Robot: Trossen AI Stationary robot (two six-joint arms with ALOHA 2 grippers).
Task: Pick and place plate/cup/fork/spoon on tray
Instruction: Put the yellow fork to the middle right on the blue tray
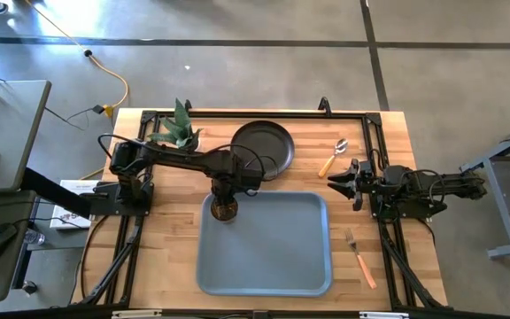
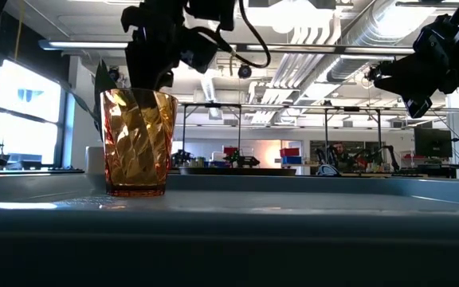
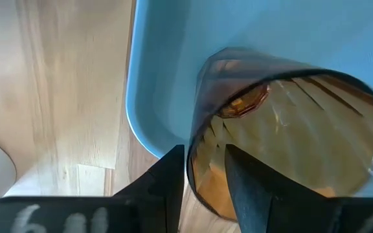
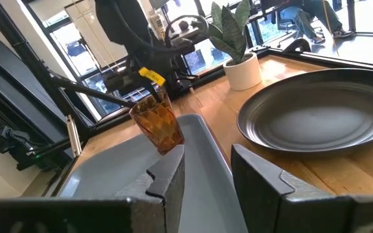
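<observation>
The amber cup (image 1: 225, 210) stands upright on its base in the far left corner of the blue-grey tray (image 1: 273, 257); it also shows in the low view (image 2: 138, 143). My left gripper (image 3: 204, 152) points down at the cup's rim with a narrow gap, one finger outside the wall and one inside. The dark plate (image 1: 262, 149) lies on the table beyond the tray. The spoon (image 1: 333, 158) lies right of the plate, and the fork (image 1: 361, 257) lies right of the tray. My right gripper (image 1: 336, 182) hovers open and empty near the spoon. My left gripper comes from above with the cup's rim wall (image 3: 192, 169) between its two fingers. The outer finger (image 3: 170, 184) lies close against the wall, and the inner finger (image 3: 251, 188) shows a gap to it. I cannot tell whether either finger touches. The cup stands on the tray.
A white pot with a green plant (image 1: 180, 133) stands at the table's far left, next to the plate. A black frame rail (image 1: 255, 115) runs round the table's edges. Most of the tray floor (image 1: 282, 266) is bare.
</observation>
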